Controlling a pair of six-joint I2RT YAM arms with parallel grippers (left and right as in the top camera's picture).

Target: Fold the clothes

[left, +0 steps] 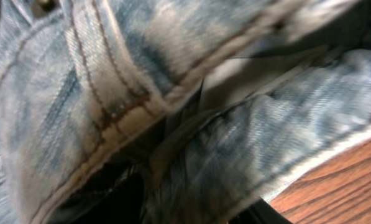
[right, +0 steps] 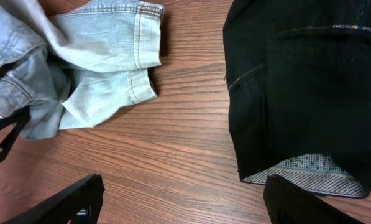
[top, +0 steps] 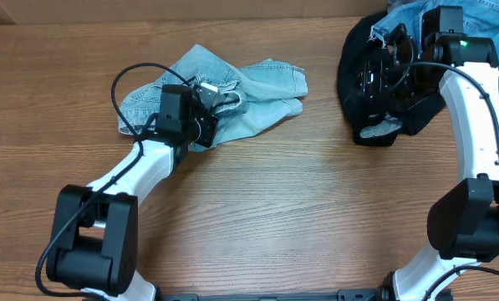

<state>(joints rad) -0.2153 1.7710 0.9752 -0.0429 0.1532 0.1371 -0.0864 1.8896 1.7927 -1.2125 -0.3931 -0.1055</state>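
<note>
The pale light-blue denim trousers [top: 257, 92] lie crumpled on the wooden table, left of centre. My left gripper [top: 214, 96] is down in their middle and closing on a bunched fold by the waistband. The left wrist view is filled with close denim [left: 110, 81], its stitched seams running down between the jaws. My right gripper [right: 191, 205] hangs open over bare wood at the left edge of a black garment [right: 303, 87], holding nothing. The same black garment [top: 362, 96] sits at the far right in the overhead view, with a patterned lining [right: 309, 168] showing at its hem.
More blue denim [top: 491, 12] is heaped at the back right corner behind the black garment. The left arm's black cable [top: 128, 79] loops over the trousers' left side. Bare wooden table [top: 316, 192] spans the middle and front.
</note>
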